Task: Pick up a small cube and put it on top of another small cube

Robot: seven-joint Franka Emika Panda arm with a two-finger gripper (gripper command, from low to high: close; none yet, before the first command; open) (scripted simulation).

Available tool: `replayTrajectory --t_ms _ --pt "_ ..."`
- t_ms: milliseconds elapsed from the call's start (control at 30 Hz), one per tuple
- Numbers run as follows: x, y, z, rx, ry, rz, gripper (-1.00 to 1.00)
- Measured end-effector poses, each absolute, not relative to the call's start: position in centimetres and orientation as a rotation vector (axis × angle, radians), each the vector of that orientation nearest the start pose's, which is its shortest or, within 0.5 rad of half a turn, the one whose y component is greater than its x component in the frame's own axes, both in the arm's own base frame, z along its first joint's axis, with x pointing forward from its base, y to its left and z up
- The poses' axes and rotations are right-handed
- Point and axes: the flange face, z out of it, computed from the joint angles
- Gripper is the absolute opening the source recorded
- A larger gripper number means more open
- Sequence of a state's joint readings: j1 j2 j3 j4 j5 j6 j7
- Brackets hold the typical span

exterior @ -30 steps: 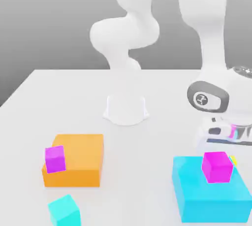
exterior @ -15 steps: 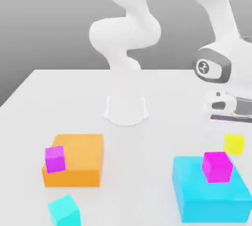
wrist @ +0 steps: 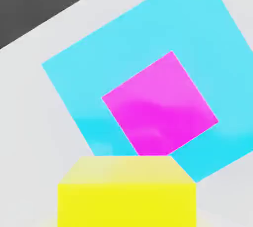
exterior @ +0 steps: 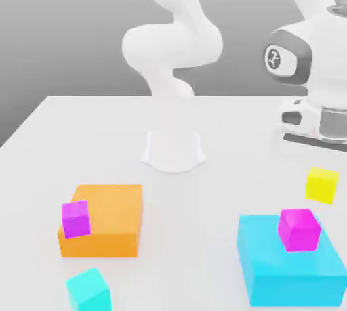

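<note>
the yellow cube (exterior: 321, 185) hangs in the air under the robot's hand, and the gripper (exterior: 320, 167) is pinched tight on it. the fingers themselves are hard to make out, but they sit close together on the cube's sides. in the hand view the yellow cube (wrist: 127, 191) sits right by the fingers, big and near.

below the fingers is a big cyan block (exterior: 291, 265) on the white table (exterior: 101, 140). a magenta cube (exterior: 299, 229) rests on top of that block. in the hand view the magenta cube (wrist: 159, 105) lies past the yellow cube, on the cyan block (wrist: 148, 38).

far from the fingers, toward the exterior view's left, a purple cube (exterior: 76, 219) rests on an orange block (exterior: 108, 218). a small cyan cube (exterior: 89, 290) sits near them.
</note>
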State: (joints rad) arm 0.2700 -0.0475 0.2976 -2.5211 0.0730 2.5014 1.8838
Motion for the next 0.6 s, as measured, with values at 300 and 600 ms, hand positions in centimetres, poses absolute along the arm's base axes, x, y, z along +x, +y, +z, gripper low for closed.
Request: replayTrajectory --t_ms 300,600 --pt "41.0 22.2 31.6 -2.266 2.171 -0.001 -1.00" --pt "41.1 22.2 26.3 -2.263 2.177 -0.004 1.00"
